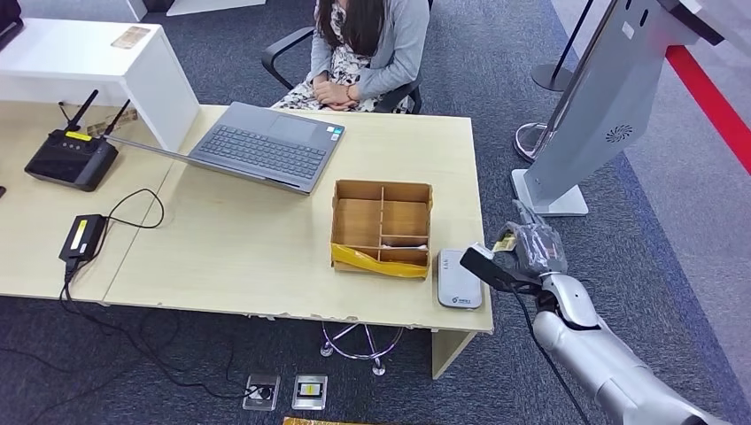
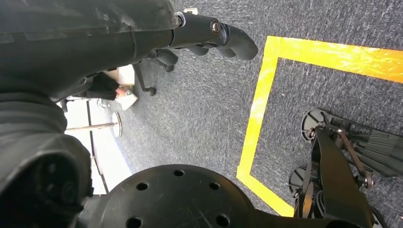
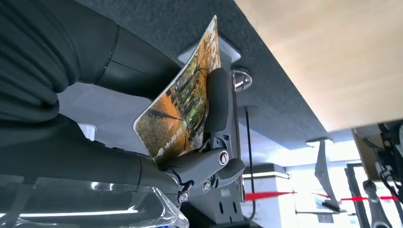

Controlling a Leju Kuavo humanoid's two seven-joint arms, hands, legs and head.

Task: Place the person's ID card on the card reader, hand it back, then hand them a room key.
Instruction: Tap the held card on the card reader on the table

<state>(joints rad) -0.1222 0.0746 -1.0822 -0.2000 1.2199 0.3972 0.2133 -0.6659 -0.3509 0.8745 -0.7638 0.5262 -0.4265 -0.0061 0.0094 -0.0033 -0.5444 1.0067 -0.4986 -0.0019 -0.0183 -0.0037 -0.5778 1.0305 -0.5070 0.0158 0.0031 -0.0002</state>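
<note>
right hand (image 1: 522,252): off the table's right edge, just right of the card reader, fingers pinching a card (image 3: 183,107) with an orange scenic print; card stands on edge between thumb and fingers (image 3: 216,102).
left hand (image 2: 209,35): hangs over grey carpet with yellow tape, fingers open, holding nothing.
card reader (image 1: 459,280): grey-white, near right corner of the wooden table (image 1: 248,257).
cardboard divider box (image 1: 382,227): just left of the reader.
laptop (image 1: 266,146): open, far side.
person (image 1: 363,53): seated beyond the table, hands folded.
</note>
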